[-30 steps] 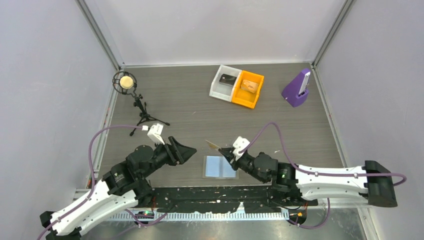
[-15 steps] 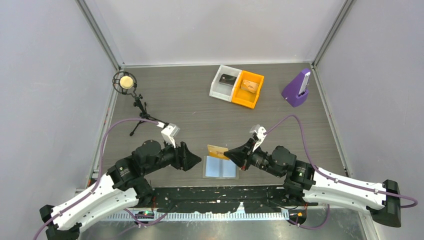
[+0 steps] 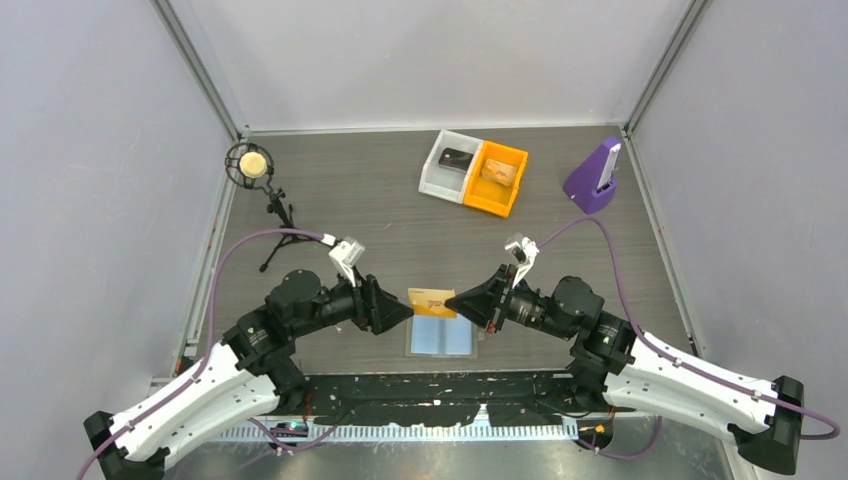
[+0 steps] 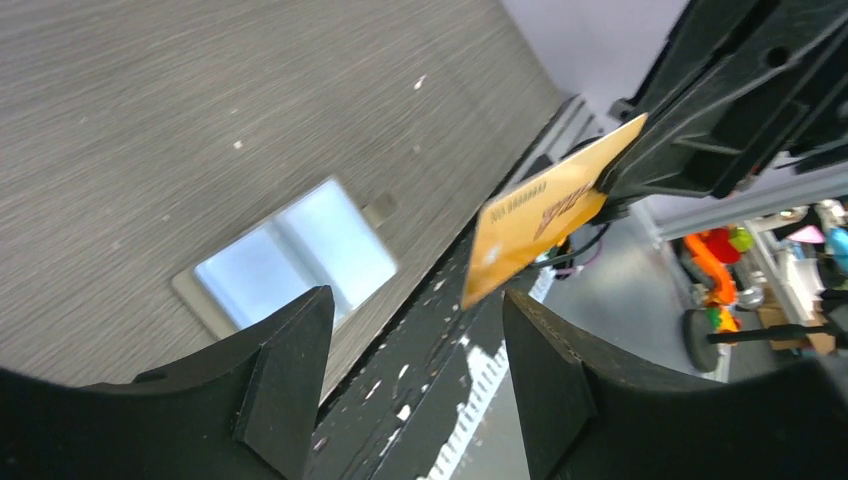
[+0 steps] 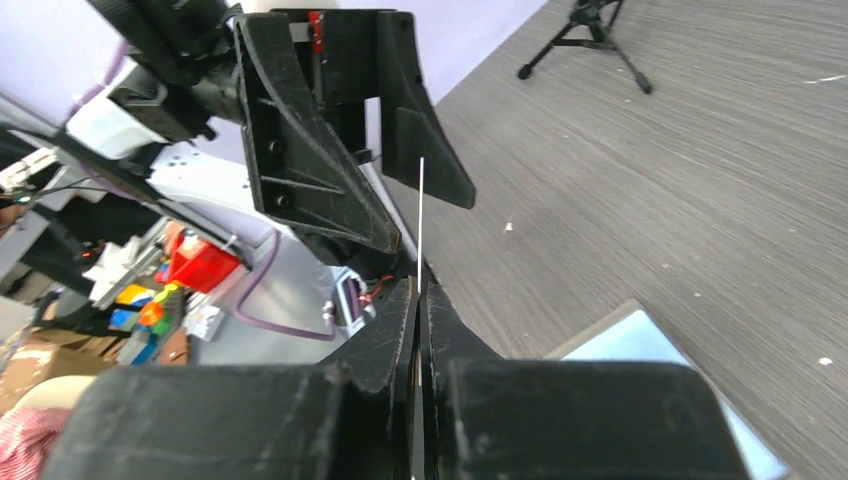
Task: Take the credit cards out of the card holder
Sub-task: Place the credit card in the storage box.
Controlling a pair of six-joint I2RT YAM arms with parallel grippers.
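Top view: right end effector (image 3: 458, 299) is closed on the orange card (image 3: 432, 301), which sticks out past its tip toward the left end effector (image 3: 398, 312); the left one is open, just beside the card's far edge; card holder (image 3: 441, 336) lies open flat on the table (image 3: 380, 215), below both tips.

Left wrist view: card hangs ahead of the spread fingers, not touching; how deep between them, cannot tell.

Right wrist view: card is edge-on, a thin line, pinched at its near end only.

Risks: right releasing before left clamps would drop the card; a left finger bumping the card could swivel it in the thin pinch.

Hard to tell: whether more cards sit in the holder's blue panels.
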